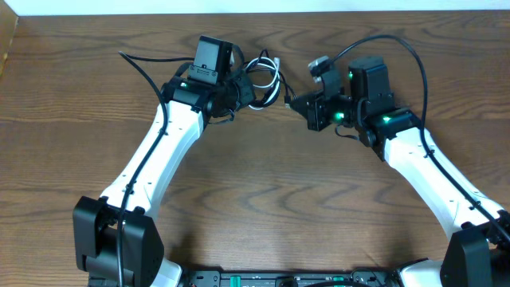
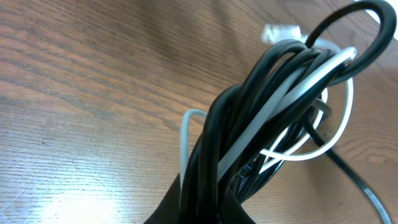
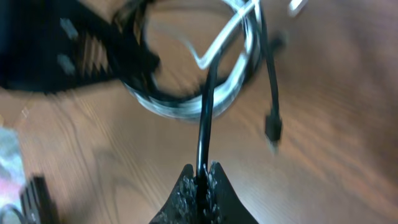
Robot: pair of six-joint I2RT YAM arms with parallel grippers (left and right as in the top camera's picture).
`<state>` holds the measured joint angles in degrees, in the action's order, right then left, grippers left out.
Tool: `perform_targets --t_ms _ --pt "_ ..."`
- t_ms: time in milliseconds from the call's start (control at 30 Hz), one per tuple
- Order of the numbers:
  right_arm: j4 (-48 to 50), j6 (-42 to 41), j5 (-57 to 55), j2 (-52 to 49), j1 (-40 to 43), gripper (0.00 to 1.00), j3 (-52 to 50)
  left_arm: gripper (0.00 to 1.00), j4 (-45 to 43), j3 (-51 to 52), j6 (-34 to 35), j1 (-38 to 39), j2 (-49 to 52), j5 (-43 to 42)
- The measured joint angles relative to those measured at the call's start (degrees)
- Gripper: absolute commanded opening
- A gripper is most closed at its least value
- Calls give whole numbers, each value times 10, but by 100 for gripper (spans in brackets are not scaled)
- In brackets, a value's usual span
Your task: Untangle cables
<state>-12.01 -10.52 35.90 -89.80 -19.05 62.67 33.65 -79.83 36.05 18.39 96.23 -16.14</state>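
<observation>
The cables [image 1: 265, 78] lie as one tangled coil of black and white loops at the table's far middle. My left gripper [image 1: 241, 89] is shut on the coil's left side; in the left wrist view the black cable [image 2: 249, 93] and white cable [image 2: 292, 81] rise together out of its jaws, with a white plug [image 2: 281, 31] beyond. My right gripper [image 1: 293, 102] is just right of the coil, shut on a single black strand [image 3: 205, 106] that runs to the coil [image 3: 186, 102]. A black plug end [image 3: 272, 127] hangs loose beside it.
The wooden table [image 1: 263, 199] has its far edge just behind the coil. Thick black arm wires [image 1: 398, 44] arc over the table by the left arm [image 1: 143, 68] and above the right arm. A blurred pale object [image 3: 9, 168] shows at the right wrist view's lower left.
</observation>
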Motion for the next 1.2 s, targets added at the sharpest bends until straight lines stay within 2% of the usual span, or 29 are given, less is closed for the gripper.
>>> perform_targets --t_ms 233,633,833,1200 --pt "54 -73 -9 1 -10 1 0 8 0 0 0 21 0 0" --pt "75 -167 -70 1 -19 1 0 8 0 0 0 26 0 -7" --pt "99 -178 -136 -8 -54 1 0 7 -2 0 0 26 0 -72" --pt "170 -211 -163 -92 -62 1 0 7 -31 0 -2 27 0 -217"
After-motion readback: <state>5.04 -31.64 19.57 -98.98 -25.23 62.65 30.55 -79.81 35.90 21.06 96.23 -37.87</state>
